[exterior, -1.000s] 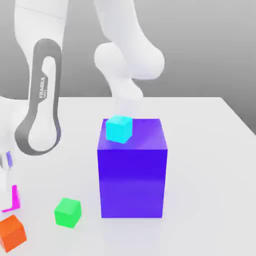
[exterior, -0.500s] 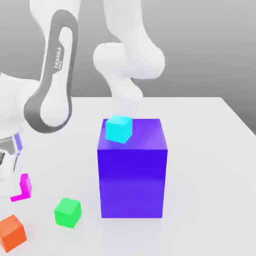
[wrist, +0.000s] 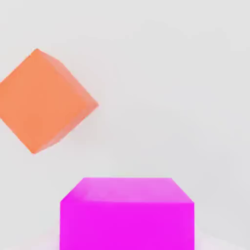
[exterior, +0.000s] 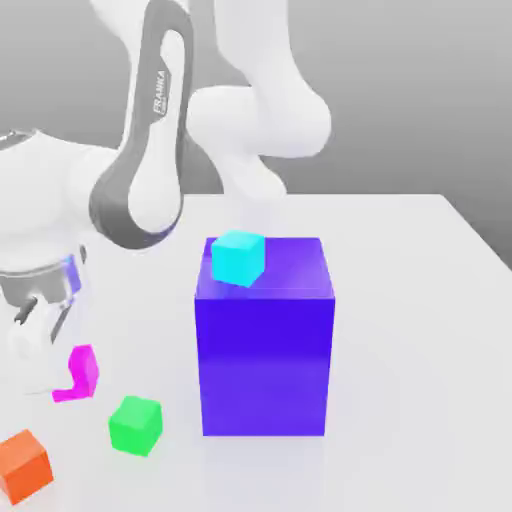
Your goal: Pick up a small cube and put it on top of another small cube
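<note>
In the exterior view, with twelve o'clock toward the far side of the table [exterior: 400, 320], my claw [exterior: 66, 373] is closed on the small magenta cube [exterior: 86, 367], one finger covering part of its face. So the task's cube lies between my fingertips, in no direction away from me. Being a cube, it has no long axis to line up, and I am the only arm here. From it, the green cube [exterior: 136, 426] sits near, at about five o'clock; the orange cube [exterior: 24, 467] at about seven; the cyan cube [exterior: 238, 258] well apart at about two, up on the big blue block [exterior: 265, 365]. Green looks the nearest landing spot, though which one is wanted I cannot tell. My next move, I judge, needs enough height to clear its top, then centring over it.

In the hand view, the magenta cube sits close before me, its faces square to my view. The orange cube is apart from it, turned cornerwise.

My count: four small cubes, one each of magenta, green, orange and cyan; one big block; one claw.
</note>
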Robot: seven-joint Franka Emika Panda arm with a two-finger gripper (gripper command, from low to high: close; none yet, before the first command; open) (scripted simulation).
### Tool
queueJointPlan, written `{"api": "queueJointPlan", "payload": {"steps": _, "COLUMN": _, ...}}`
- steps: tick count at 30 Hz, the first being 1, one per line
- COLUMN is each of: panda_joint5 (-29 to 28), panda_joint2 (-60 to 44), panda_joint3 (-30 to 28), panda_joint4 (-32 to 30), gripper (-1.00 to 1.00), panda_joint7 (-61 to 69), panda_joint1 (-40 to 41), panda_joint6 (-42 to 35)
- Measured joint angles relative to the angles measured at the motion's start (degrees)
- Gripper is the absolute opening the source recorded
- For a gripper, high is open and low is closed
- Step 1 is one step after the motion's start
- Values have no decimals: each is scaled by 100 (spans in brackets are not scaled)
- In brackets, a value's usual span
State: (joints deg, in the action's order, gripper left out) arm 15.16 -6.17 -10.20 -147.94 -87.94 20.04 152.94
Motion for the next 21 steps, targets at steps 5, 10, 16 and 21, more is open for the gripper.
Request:
{"api": "queueJointPlan", "payload": {"steps": 5, "panda_joint5": -200, "panda_joint2": 197, "panda_joint3": 33, "panda_joint4": -116, "gripper": -100, "panda_joint7": -676, "panda_joint1": -160, "panda_joint6": -18}}
{"api": "queueJointPlan", "payload": {"steps": 10, "panda_joint5": -474, "panda_joint2": 382, "panda_joint3": 62, "panda_joint4": -234, "gripper": -100, "panda_joint7": -1402, "panda_joint1": -300, "panda_joint6": -32}}
{"api": "queueJointPlan", "payload": {"steps": 16, "panda_joint5": -886, "panda_joint2": 578, "panda_joint3": 150, "panda_joint4": -376, "gripper": -100, "panda_joint7": -2333, "panda_joint1": -393, "panda_joint6": -48}}
{"api": "queueJointPlan", "payload": {"steps": 21, "panda_joint5": -1275, "panda_joint2": 712, "panda_joint3": 195, "panda_joint4": -491, "gripper": -100, "panda_joint7": -3142, "panda_joint1": -484, "panda_joint6": -69}}
